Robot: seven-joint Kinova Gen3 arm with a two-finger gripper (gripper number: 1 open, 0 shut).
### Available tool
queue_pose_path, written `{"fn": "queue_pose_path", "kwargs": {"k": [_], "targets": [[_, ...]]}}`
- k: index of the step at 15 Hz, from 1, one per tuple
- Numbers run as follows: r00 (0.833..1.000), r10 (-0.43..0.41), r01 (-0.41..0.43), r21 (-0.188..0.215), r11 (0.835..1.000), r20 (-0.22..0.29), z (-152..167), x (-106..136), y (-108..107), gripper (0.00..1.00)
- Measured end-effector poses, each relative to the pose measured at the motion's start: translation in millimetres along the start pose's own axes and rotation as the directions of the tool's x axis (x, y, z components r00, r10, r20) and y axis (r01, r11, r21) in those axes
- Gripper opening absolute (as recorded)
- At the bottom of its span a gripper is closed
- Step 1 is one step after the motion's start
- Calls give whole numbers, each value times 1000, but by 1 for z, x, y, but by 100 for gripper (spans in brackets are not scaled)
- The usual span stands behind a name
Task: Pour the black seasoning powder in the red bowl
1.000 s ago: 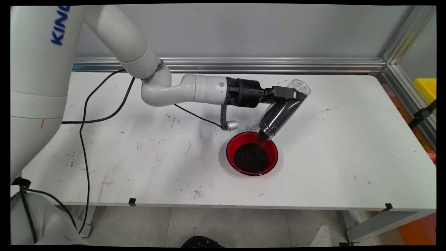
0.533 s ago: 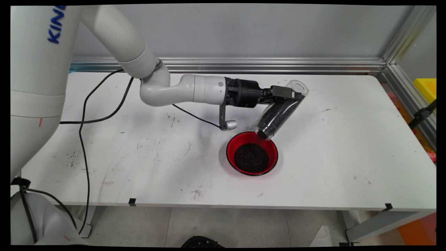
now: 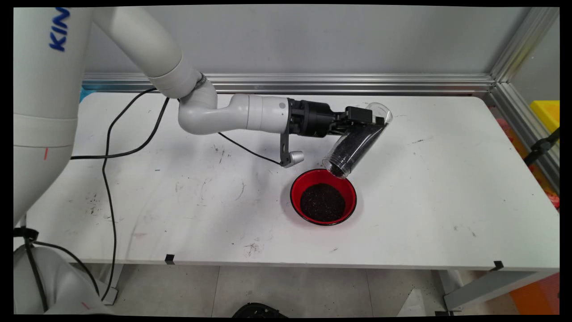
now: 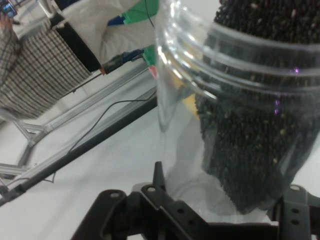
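My gripper (image 3: pixel 367 119) is shut on a clear plastic jar (image 3: pixel 356 141) that holds dark grains. The jar is tilted, mouth down and to the left, just above the far rim of a red bowl (image 3: pixel 297 197). A mound of the same dark grains (image 3: pixel 322 202) lies in the bowl. In the hand view the clear plastic jar (image 4: pixel 240 105) fills the right half, its threaded mouth at the top, with dark grains piled along its right side. The gripper's black linkage rises at the bottom edge.
A black cable (image 3: pixel 129 152) trails from the arm across the table's left part and over the near edge. The table's surface (image 3: pixel 447 201) is scuffed. An aluminium rail (image 3: pixel 339 82) runs along the back, and a yellow box (image 3: pixel 547 112) stands beyond the right edge.
The arm has drawn the jar slightly left. The stream of grains seen falling into the bowl one second ago has stopped.
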Motion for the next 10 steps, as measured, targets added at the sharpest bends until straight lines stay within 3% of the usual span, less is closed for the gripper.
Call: {"fn": "queue_pose_path", "kwargs": {"k": [10], "targets": [[989, -147, 147, -38, 988, -6, -7, -12, -7, 0]]}}
